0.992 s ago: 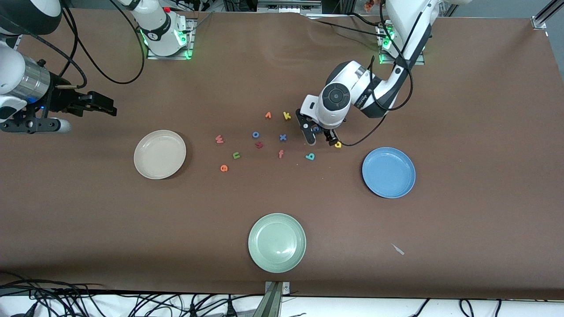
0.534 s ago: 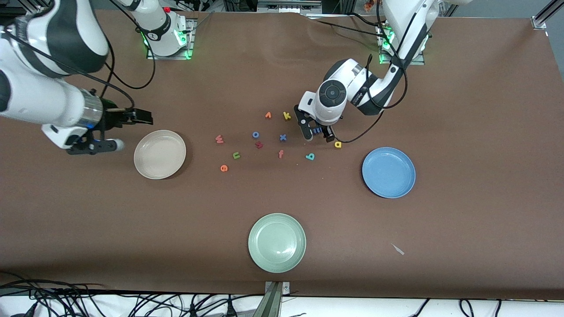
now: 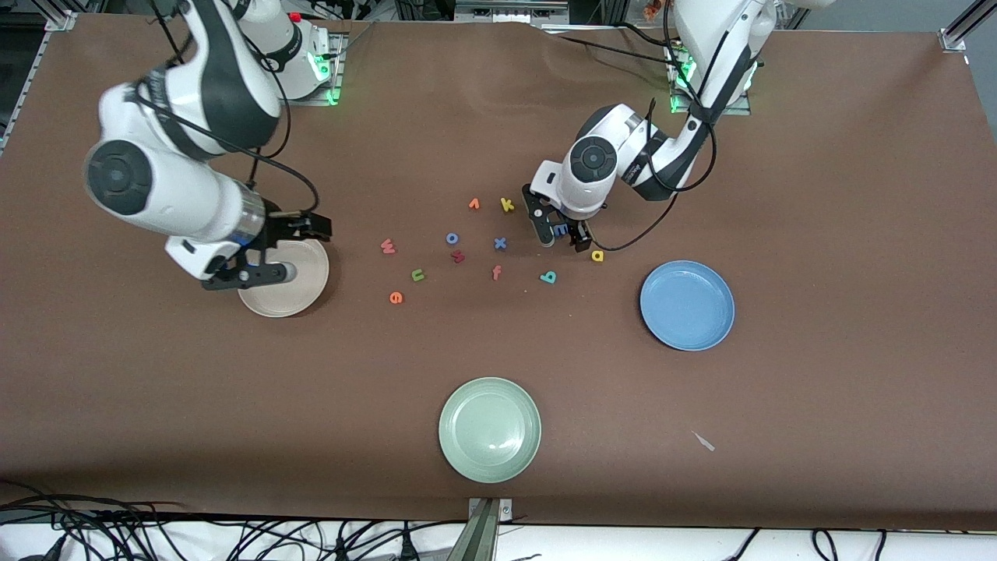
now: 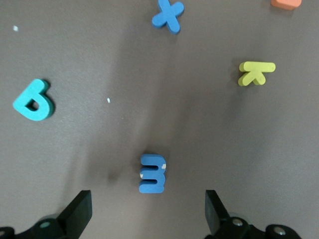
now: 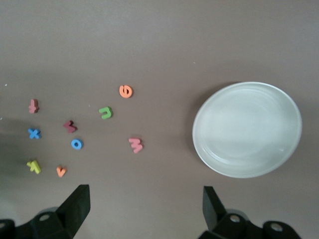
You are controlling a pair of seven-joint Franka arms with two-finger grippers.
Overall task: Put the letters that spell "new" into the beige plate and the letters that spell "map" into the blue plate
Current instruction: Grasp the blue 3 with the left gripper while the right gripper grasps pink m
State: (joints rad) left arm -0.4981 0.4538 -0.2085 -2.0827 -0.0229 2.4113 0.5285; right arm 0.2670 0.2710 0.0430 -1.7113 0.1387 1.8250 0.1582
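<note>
table: brown table (image 3: 818, 195), nothing in either plate
right gripper (image 3: 292, 249): has swung in over the beige plate (image 3: 284, 292), jaws wide, empty
left gripper (image 3: 559, 234): has settled over the blue m (image 4: 152, 173), jaws wide astride it
blue m: by the k (long axis runs at right angles to the line from jaw to jaw)

We identify a robotics laboratory: two white arms are bolted to metal base plates (image 3: 300, 97) lit by green lamps, along a worktop (image 3: 818, 234) covered in brown sheeting. Bundled black cables (image 3: 156, 534) run below its near edge, and aluminium framing (image 3: 960, 27) marks one corner.
</note>
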